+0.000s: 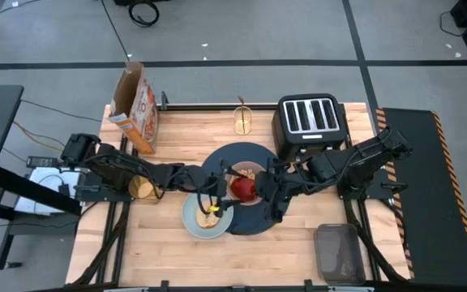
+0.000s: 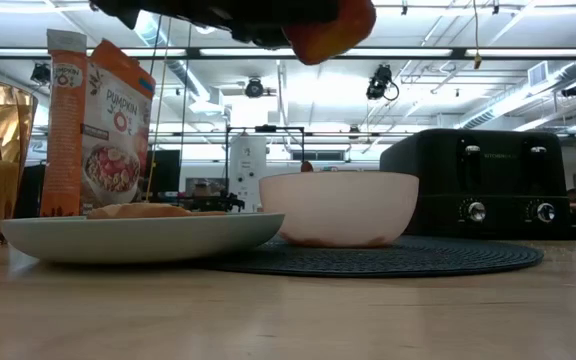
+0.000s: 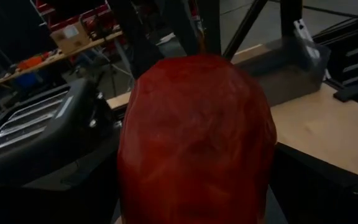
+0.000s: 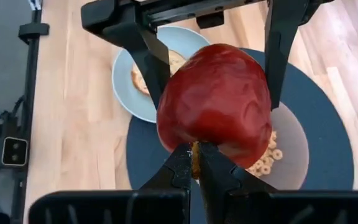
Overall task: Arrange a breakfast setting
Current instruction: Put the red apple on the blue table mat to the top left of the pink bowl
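While wood table (image 1: 298,251) bears placemat (image 1: 250,221), lab rm behind

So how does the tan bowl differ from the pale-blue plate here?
The tan bowl is deep; the pale-blue plate is shallow and wider. The bowl holds cereal rings; the plate carries toasted bread. The bowl sits on the dark-blue placemat; the plate lies at its edge. Both are round.

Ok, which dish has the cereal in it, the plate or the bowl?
The tan bowl on the dark-blue round placemat holds cereal rings; the pale-blue plate carries round toasted bread.
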`<state>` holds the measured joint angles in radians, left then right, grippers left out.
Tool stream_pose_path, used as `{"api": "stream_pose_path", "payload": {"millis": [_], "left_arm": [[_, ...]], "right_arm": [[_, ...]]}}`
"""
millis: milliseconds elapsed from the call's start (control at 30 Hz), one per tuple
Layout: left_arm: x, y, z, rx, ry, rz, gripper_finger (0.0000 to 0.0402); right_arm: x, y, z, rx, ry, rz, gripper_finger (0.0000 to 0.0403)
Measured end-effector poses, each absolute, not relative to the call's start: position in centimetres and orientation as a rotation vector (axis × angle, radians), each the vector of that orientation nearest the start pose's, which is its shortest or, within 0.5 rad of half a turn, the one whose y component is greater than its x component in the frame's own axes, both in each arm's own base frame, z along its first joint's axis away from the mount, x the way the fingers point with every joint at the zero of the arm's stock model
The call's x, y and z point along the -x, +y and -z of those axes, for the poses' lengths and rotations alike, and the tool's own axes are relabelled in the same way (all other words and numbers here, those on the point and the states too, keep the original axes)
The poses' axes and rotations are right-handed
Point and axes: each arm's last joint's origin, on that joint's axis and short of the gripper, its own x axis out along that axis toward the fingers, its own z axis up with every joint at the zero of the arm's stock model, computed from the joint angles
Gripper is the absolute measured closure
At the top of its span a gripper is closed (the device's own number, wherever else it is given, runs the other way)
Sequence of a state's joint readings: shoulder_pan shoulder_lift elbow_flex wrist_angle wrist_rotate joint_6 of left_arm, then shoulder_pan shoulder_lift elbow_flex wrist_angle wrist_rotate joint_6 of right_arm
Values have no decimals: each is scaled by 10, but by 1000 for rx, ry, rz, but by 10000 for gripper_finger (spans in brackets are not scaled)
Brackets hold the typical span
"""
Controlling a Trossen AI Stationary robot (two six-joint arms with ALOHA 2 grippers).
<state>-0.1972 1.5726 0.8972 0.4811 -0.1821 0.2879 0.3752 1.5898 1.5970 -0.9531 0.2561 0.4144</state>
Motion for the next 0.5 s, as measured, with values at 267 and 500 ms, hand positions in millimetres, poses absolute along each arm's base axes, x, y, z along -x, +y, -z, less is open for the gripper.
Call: {"api": "stream_pose_path", "payload": {"millis": [267,500], "left_arm": [[-338,-67,-245,-242,152,79,46],[-338,-68,-247,-131,128,133,46]], "right_arm": [[-303,120,-353,-39,884,75,386],[-301,122,-353,-25,877,85,386]]}}
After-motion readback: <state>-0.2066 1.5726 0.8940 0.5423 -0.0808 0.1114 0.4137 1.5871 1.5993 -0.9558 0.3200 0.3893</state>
